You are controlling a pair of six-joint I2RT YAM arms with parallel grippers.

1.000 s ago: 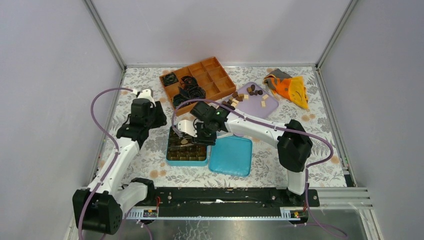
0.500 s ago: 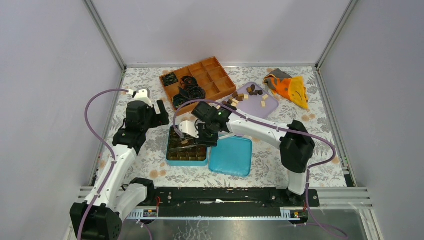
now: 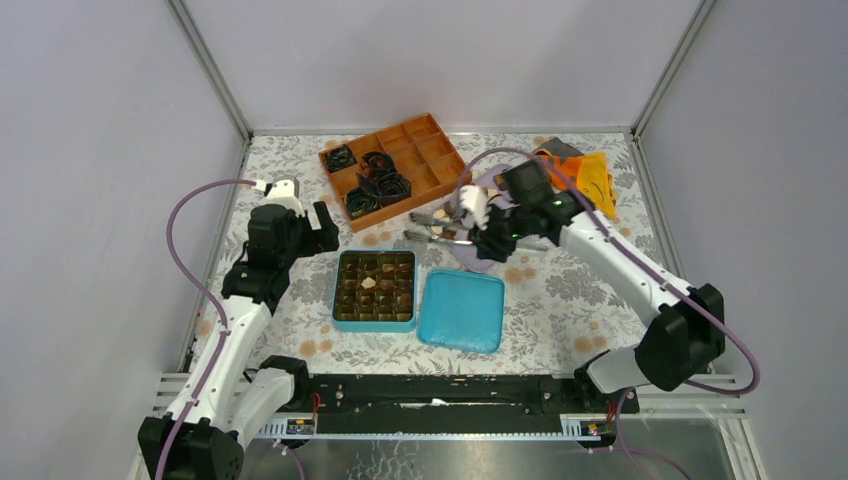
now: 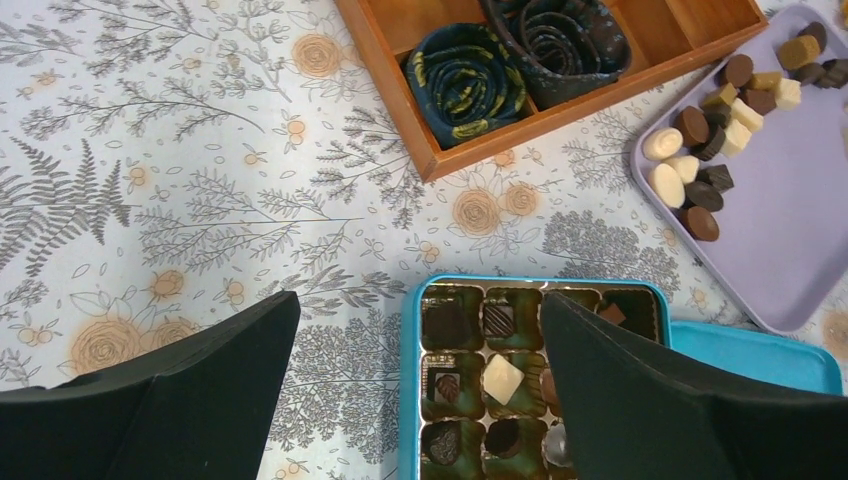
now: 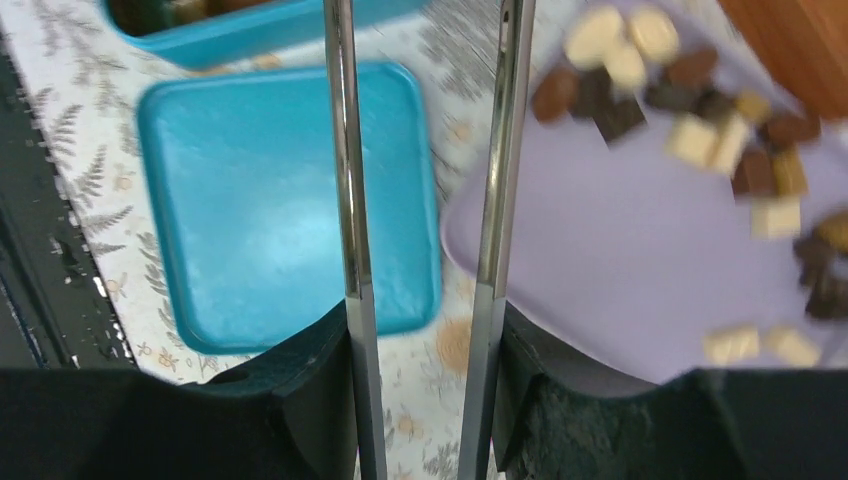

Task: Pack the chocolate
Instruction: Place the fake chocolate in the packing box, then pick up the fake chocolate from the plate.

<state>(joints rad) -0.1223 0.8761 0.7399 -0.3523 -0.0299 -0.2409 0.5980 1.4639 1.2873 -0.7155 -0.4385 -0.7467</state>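
The open blue tin [image 3: 336,292] holds several chocolates in its cells, among them a cream square [image 3: 368,283], also seen in the left wrist view [image 4: 503,379]. More chocolate pieces [image 4: 705,165] lie on the purple tray [image 3: 535,215], blurred in the right wrist view [image 5: 700,100]. My right gripper [image 3: 482,225] is shut on metal tongs [image 3: 432,233]. The tong arms [image 5: 345,200] stand apart with nothing between them, at the tray's near-left edge. My left gripper [image 3: 308,225] is open and empty, above the table by the tin's far-left corner [image 4: 420,300].
The blue lid [image 3: 461,310] lies right of the tin. A wooden divided tray [image 3: 425,150] with dark patterned cloth rolls [image 3: 375,185] stands at the back. An orange cloth [image 3: 585,175] lies at the back right.
My right arm with the tongs has swung from over the tin to the right, to the purple tray. A cream piece now shows in the tin. The left gripper has shifted slightly.
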